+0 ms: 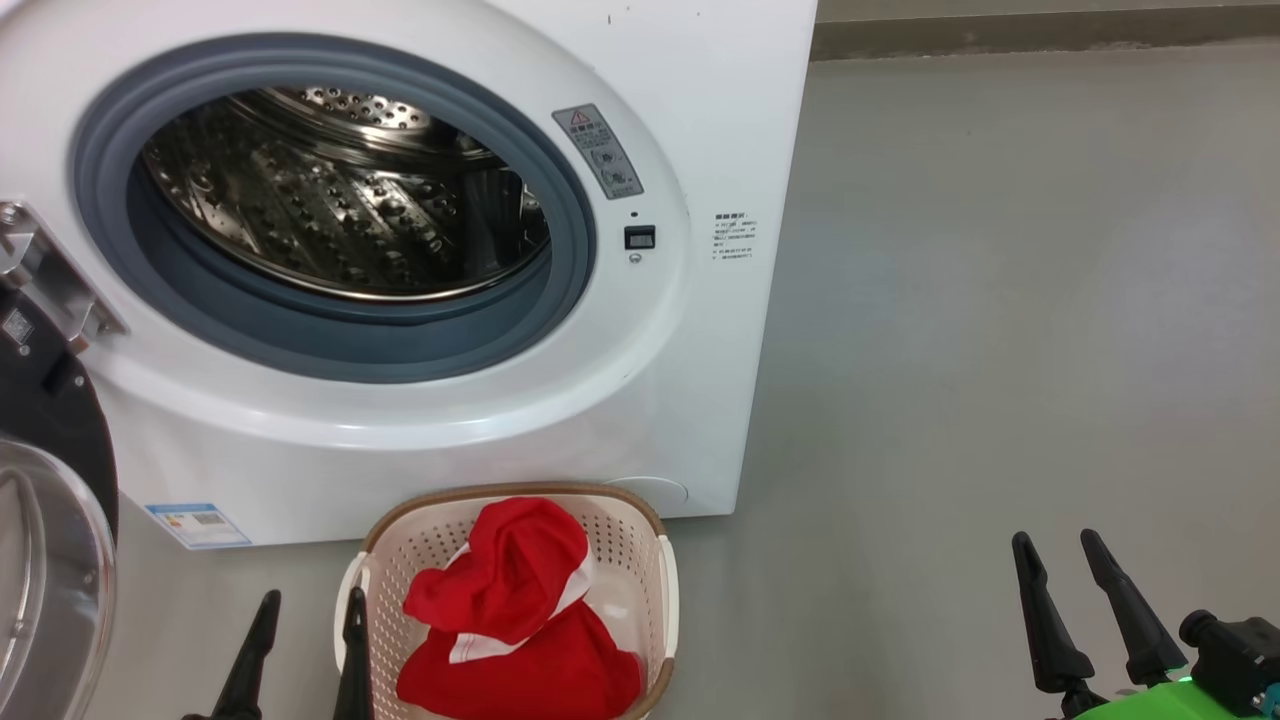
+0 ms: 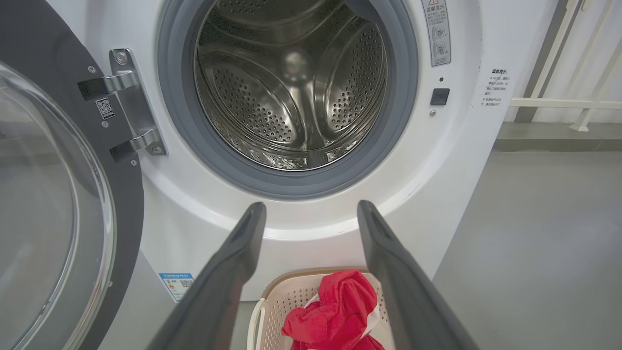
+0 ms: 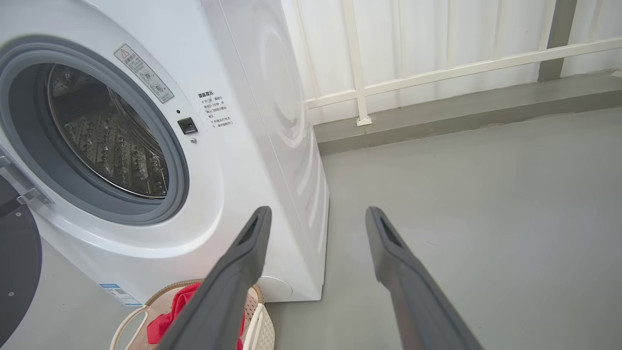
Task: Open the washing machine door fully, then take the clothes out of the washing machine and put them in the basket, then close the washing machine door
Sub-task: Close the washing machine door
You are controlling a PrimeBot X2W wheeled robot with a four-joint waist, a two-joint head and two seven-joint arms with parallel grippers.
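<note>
At the empty washing machine (image 1: pixel 700 100), mind the washing machine door (image 1: pixel 60 420), wide open at left, liable to bounce unlatched or clip the basket (image 1: pixel 520 492) in front, clothes (image 1: pixel 520 610) inside, if shoved by left gripper (image 2: pixel 312 205) or right gripper (image 1: pixel 1055 538), fingers spread, empty.

bright even light, sharp, wrist-cam edges warped

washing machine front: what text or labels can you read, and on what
Grey sticker beside the washer opening: warning triangle, heading "温馨提示"; rest too small.
Printed block on the washer front: heading looks like "温馨提示"; lines below too small.
Blue label at its lower corner: too small.
QR sticker on the door: code only, no readable words.
</note>
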